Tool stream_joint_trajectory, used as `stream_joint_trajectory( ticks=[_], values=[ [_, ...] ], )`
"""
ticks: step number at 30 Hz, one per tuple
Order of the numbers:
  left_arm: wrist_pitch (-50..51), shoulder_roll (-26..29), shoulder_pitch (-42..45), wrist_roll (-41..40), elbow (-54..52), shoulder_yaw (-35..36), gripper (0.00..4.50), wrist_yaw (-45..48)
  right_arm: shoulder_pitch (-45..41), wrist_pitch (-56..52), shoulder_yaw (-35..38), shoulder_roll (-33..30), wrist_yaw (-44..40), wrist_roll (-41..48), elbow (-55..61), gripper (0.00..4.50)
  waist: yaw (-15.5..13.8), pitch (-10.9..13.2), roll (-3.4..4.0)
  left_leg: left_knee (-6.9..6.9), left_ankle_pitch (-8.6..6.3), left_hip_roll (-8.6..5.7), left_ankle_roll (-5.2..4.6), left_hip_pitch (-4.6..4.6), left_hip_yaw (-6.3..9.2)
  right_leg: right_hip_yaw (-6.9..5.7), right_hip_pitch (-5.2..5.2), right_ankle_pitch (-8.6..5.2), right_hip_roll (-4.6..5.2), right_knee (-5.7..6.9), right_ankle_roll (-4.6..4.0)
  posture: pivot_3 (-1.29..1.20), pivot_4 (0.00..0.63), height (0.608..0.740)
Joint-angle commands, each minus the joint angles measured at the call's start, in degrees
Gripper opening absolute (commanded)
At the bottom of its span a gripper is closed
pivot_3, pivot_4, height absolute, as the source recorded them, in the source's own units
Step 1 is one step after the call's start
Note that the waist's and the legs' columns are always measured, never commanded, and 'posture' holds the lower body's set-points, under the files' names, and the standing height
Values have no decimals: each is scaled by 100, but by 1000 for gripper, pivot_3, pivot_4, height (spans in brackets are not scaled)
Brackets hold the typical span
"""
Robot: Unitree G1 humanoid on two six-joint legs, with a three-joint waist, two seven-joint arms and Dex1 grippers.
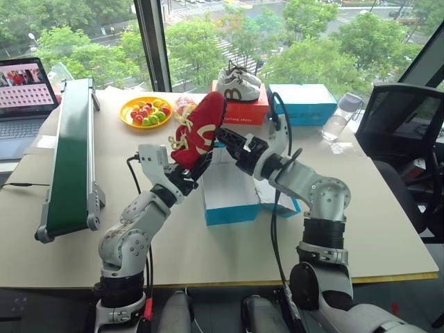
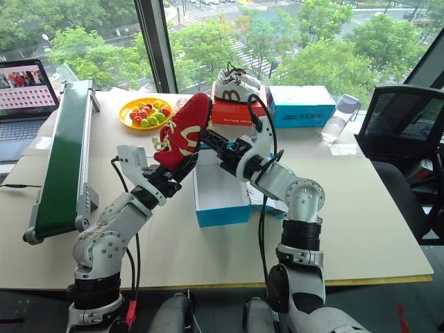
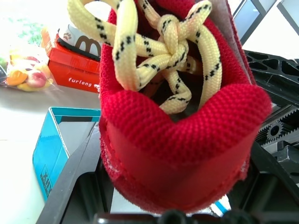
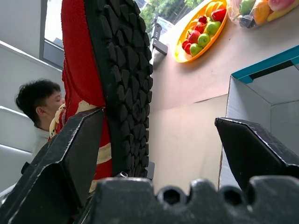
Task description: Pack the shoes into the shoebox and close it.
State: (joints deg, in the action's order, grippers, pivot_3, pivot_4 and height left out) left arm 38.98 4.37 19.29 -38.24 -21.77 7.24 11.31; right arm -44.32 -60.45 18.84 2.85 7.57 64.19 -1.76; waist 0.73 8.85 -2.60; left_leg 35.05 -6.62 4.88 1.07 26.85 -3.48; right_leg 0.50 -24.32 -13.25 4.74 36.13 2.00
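Beige table (image 1: 388, 236) by window (image 1: 208, 35), red shoe (image 1: 201, 128) in L tool (image 1: 186, 173)

Shoebox (image 1: 229, 198) partly hidden behind red shoe (image 1: 201, 130) and both arms; can't tell if 2nd shoe is inside. Left gripper (image 1: 196, 168) fingertips covered by shoe heel. Laptop (image 1: 24, 104) cut off at pic edge. Red box lettering reads 'furlong'.

The table (image 1: 62, 229) is viewed from above and behind by both eye views. The red shoe (image 3: 177, 140) is seen very closely from each wrist; its sole (image 4: 121, 84) is faced from the right.
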Motion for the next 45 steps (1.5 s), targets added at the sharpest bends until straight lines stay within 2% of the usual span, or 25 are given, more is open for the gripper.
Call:
stream_joint_trajectory(
  ticks=[1, 9, 10, 11, 22, 33, 38, 40, 41, 45],
  values=[
    [184, -180, 65, -151, -423, -785, 2492, 201, -293, 97, -165, 205, -36, 162, 160, 4500, 3, 0, 0, 0, 0, 0, 0, 0, 1, 0, 0, 0, -1, 0, 0, 0, 150, 731],
    [218, -197, 117, -203, -368, -694, 2492, 166, -389, 239, -96, 301, -104, 265, 188, 4500, 5, 0, 0, 0, 0, 0, 0, 0, 1, 0, -1, 0, -1, 0, 0, 0, 150, 731],
    [225, -197, 130, -210, -369, -687, 2492, 161, -390, 248, -99, 313, -101, 256, 191, 3987, 5, 0, 0, 0, 0, 0, 0, 0, 1, 0, -1, 0, -1, 0, 0, 0, 150, 731],
    [229, -193, 138, -212, -363, -683, 2492, 161, -383, 269, -108, 329, -107, 241, 198, 3820, 6, 0, 0, 0, 0, 0, 0, 0, 1, 1, -1, 0, -1, 0, 0, 0, 150, 731],
    [288, -188, 153, -247, -354, -679, 2492, 171, -389, 266, -159, 460, -38, 417, 246, 23, 6, 0, 0, 0, 0, 0, 0, 0, 1, 0, -1, 0, -1, -1, 0, 0, 150, 731],
    [248, -189, 160, -206, -285, -637, 2492, 149, -374, 316, -162, 521, 180, 539, 197, 6, 6, 0, 1, -1, 0, 0, 0, 1, 1, 0, -1, 0, -1, -2, 0, 0, 150, 731],
    [187, -161, 146, -133, -232, -532, 2492, 88, -290, 405, -327, 143, 162, -90, 139, 6, 8, 0, 1, -1, 0, 0, 0, 1, 1, 0, -2, 0, -1, -2, 0, 0, 150, 731],
    [181, -134, 127, -126, -236, -483, 2492, 75, -173, 297, -228, 30, 155, -38, 109, 701, 3, 1, 1, -1, 0, 0, 0, 2, 1, 0, -2, 0, -1, -2, 0, 0, 150, 731],
    [187, -117, 114, -119, -244, -477, 2492, 79, -137, 244, -208, -30, 158, -29, 119, 894, 2, 1, 1, -1, 0, 0, 0, 2, 1, 0, -2, 0, -1, -2, 0, 0, 150, 731],
    [222, -79, 59, -127, -280, -469, 2492, 82, -166, 224, 76, -166, 397, 115, -112, 2305, 3, 1, 1, -1, 0, 0, 0, 3, 1, 0, -2, 0, -1, -3, 0, 0, 150, 731]
  ],
)
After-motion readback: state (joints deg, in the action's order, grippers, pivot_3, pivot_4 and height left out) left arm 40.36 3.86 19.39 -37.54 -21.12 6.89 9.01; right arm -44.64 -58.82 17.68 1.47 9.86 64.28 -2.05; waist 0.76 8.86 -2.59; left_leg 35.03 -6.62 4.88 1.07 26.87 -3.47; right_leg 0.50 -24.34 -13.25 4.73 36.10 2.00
